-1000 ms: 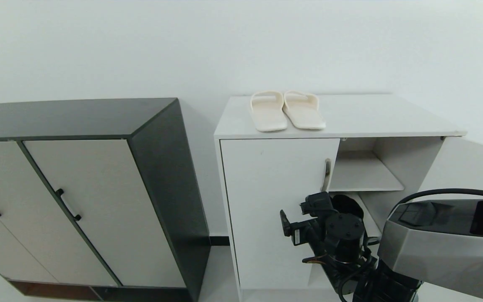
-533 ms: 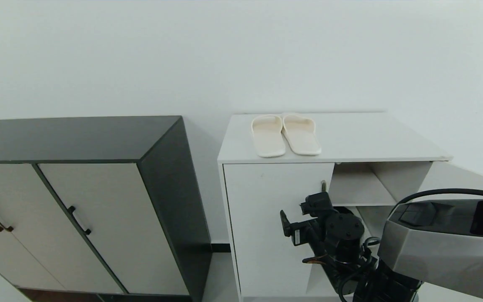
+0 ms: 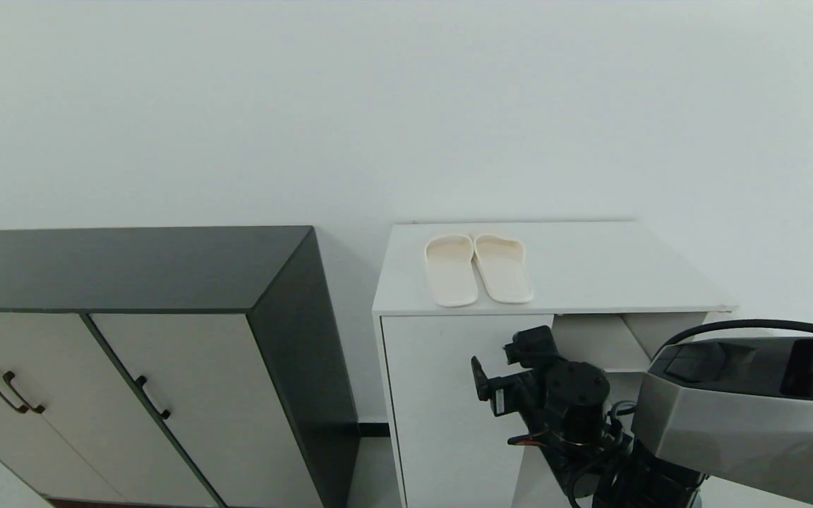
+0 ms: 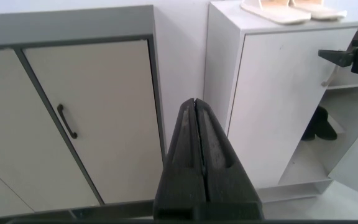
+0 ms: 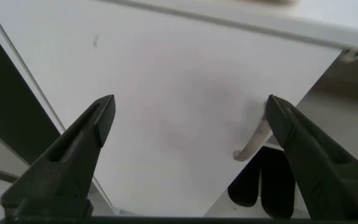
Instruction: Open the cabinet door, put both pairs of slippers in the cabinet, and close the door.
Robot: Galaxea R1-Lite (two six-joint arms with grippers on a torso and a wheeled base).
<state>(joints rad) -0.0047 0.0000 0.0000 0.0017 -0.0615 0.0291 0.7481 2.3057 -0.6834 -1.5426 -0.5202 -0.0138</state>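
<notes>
The cream slippers (image 3: 478, 269) lie paired on top of the white cabinet (image 3: 611, 275), eleven o'clock from your right pincer (image 5: 190, 104), which gapes wide before the left door (image 5: 166, 74). Your left pincer (image 4: 195, 106) is closed, empty. Clear the cabinet's top edge first, then take one strap squarely.

The white cabinet (image 3: 449, 409) is open on its right side, a shelf (image 3: 597, 346) across it and dark slippers (image 4: 319, 124) on its bottom. Its shut left door (image 5: 166, 62) faces the spread right claw (image 5: 189, 106).
</notes>
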